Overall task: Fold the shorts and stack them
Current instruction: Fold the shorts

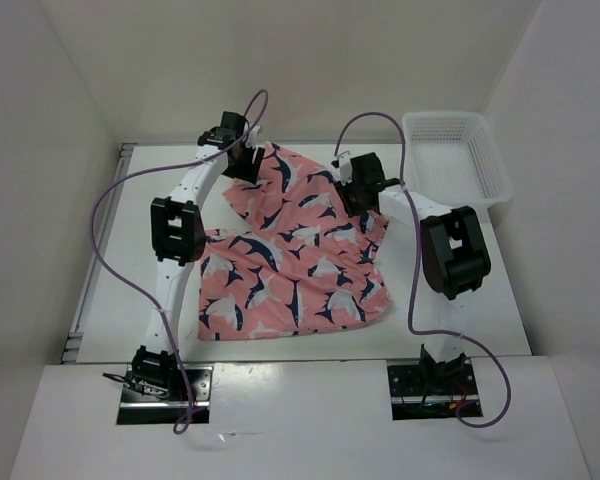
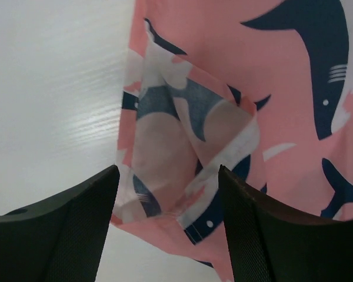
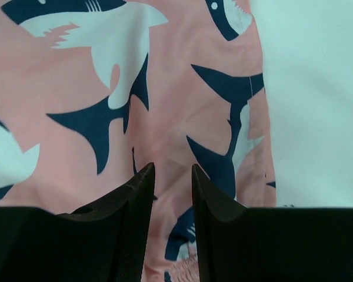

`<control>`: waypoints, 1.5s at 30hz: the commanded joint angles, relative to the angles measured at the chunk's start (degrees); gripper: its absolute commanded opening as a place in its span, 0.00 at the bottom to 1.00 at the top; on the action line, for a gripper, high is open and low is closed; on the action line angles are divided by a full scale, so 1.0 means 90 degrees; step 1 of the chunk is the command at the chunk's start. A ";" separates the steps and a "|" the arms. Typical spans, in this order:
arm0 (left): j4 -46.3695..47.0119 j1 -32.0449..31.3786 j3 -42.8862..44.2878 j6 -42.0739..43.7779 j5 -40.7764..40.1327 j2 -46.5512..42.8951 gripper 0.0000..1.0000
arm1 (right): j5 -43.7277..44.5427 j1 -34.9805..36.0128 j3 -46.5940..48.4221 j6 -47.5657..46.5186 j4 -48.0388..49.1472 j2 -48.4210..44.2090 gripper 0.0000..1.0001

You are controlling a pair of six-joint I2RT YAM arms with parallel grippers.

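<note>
From above, the shorts lie spread across the middle of the table, rumpled, their wide lower edge toward the bottom of the frame. The left gripper sits at their upper-left corner and the right gripper at the upper-right part of the cloth. A basket stands at the upper right, apart from the shorts. From this height neither gripper's opening can be read.

The left wrist view settles it for that side. The fingers stand wide apart at the bottom of the frame, and between them lies a turned-over corner of the shorts, its paler inner face up. The fold nearly fills the gap, yet it is not pinched. Bare table fills the left of the frame; the printed cloth fills the right.

The right wrist view gives what the overhead cannot – its fingers are parted by only a slim gap at the bottom centre. Flat shark-printed cloth runs under and past them, and nothing shows clamped between. The shorts' edge runs down the right of the frame, with table beyond it.
</note>
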 commanded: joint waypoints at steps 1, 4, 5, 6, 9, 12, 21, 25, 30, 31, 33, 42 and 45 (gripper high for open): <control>-0.0929 0.0099 0.1329 0.0021 0.0365 0.0379 0.75 | 0.0448 0.0164 0.0450 0.0223 0.0512 0.0261 0.37; -0.1740 0.0099 0.1994 0.0021 0.0512 0.0770 0.68 | 0.0674 0.0047 0.0450 0.0311 0.0581 0.0554 0.37; -0.1897 0.0157 0.2063 0.0021 0.0705 0.0771 0.66 | 0.0741 0.0046 0.0508 0.0369 0.0581 0.0613 0.37; -0.2130 0.0158 0.2064 0.0021 0.0813 0.0838 0.63 | 0.0742 -0.0012 0.0509 0.0370 0.0639 0.0613 0.37; -0.2570 0.0275 0.2064 0.0021 0.1360 0.0762 0.59 | 0.0918 -0.0012 0.0509 0.0370 0.0707 0.0740 0.37; -0.2874 0.0402 0.1898 0.0021 0.1751 0.0586 0.60 | 0.0986 -0.0012 0.0450 0.0370 0.0707 0.0809 0.38; -0.1491 0.0519 -0.0103 0.0021 0.1460 -0.0195 0.71 | 0.0986 -0.0012 0.0392 0.0233 0.0766 0.0985 0.38; -0.1001 0.0519 -0.0085 0.0021 0.1750 -0.0401 0.73 | 0.1045 -0.0012 0.0265 -0.0060 0.0825 0.0985 0.38; -0.0541 0.0452 -0.0026 0.0021 0.1538 -0.0606 0.76 | 0.1123 -0.0012 0.0021 -0.0274 0.0825 0.0926 0.38; -0.0541 0.0451 -0.0026 0.0021 0.1421 -0.0548 0.77 | 0.1123 -0.0012 0.0020 -0.0275 0.0825 0.0926 0.39; -0.0541 0.0392 -0.0026 0.0021 0.1099 -0.0363 0.77 | 0.1055 -0.0012 0.0020 -0.0352 0.0825 0.0926 0.39; -0.1117 0.0392 -0.0251 0.0021 0.0833 0.0262 0.67 | 0.1055 -0.0012 0.0167 -0.0538 0.0825 0.0985 0.39; -0.1117 0.0392 -0.0251 0.0021 0.0999 0.0263 0.43 | 0.1055 -0.0012 0.0167 -0.0597 0.0825 0.0985 0.39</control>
